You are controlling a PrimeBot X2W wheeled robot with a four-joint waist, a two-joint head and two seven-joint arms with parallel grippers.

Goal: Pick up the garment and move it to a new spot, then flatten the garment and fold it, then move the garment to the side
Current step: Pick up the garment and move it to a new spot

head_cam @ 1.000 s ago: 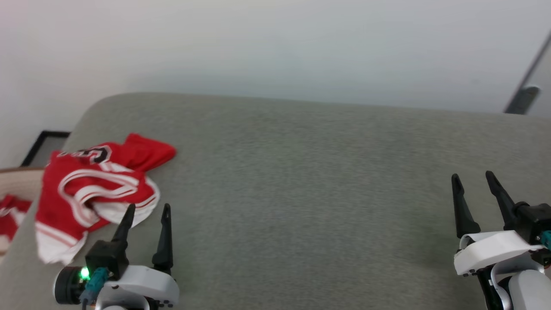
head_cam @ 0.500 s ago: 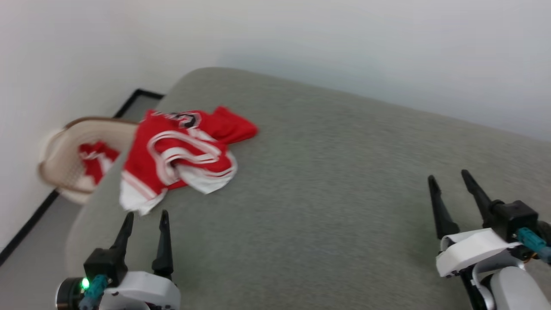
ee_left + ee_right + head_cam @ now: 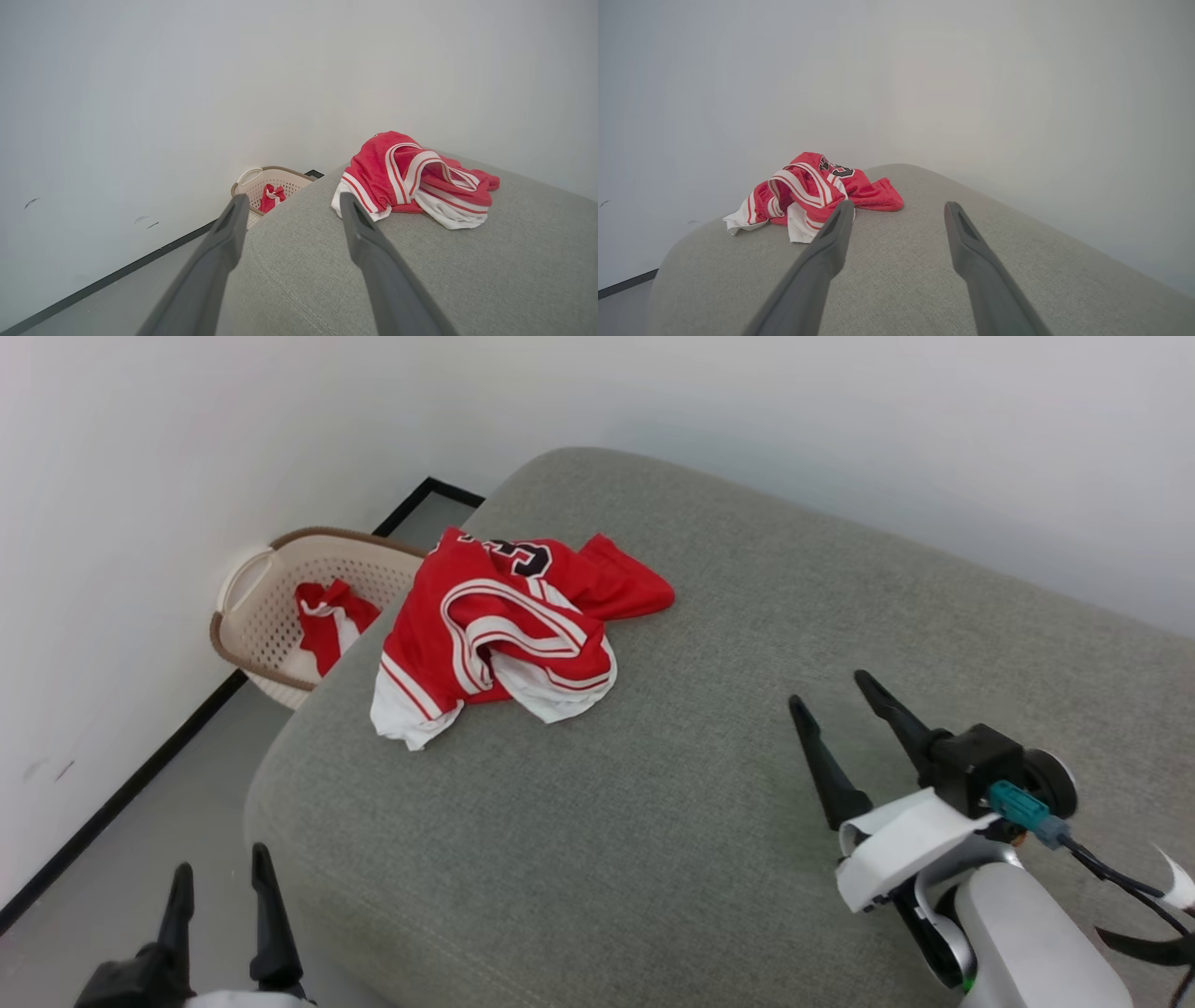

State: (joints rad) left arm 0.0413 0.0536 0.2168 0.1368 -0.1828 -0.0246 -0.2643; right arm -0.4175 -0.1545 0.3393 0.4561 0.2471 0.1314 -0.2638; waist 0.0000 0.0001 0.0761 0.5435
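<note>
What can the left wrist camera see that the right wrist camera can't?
Between these two, just the left wrist view has the laundry basket on the floor by the wall, a red cloth inside it, and the open left claw. Just the right wrist view has the black letters on the garment and the open right claw. Both have the crumpled red-and-white garment lying on the grey cushion, with a white wall behind.
</note>
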